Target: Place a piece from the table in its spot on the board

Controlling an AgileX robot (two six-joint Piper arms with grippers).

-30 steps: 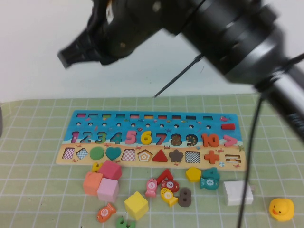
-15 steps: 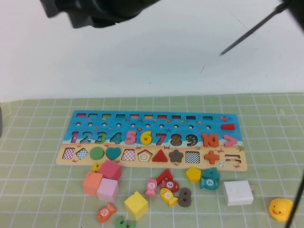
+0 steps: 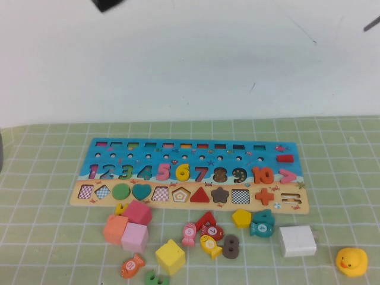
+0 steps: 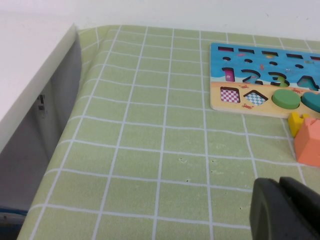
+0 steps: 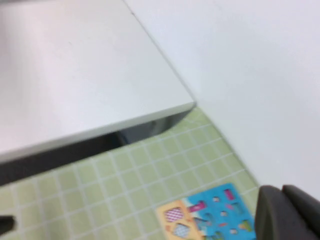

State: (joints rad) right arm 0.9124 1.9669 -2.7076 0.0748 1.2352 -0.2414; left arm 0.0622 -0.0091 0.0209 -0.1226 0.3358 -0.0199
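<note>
The board (image 3: 190, 155) lies flat across the middle of the table, blue above and tan below. The yellow numeral "6" (image 3: 183, 172) sits in its recess in the row of numerals, between the pink 5 and the red 7. My left gripper (image 4: 280, 182) is shut and empty, low over the green cloth off the board's left end (image 4: 220, 102). My right gripper (image 5: 282, 190) is shut and empty, high above the table with the board's left end (image 5: 200, 215) far below. In the high view only a dark bit of arm (image 3: 110, 5) shows at the top edge.
Loose pieces lie in front of the board: pink cubes (image 3: 135, 236), an orange cube (image 3: 115, 228), a yellow cube (image 3: 170, 256), a yellow pentagon (image 3: 241, 218), fish pieces and numerals. A white block (image 3: 297, 240) and a rubber duck (image 3: 351, 261) are at the front right. A white shelf (image 4: 30, 80) stands beyond the table's left edge.
The dark arm that filled the top of the high view has moved up and almost out of view. The board and the loose pieces have not moved.
</note>
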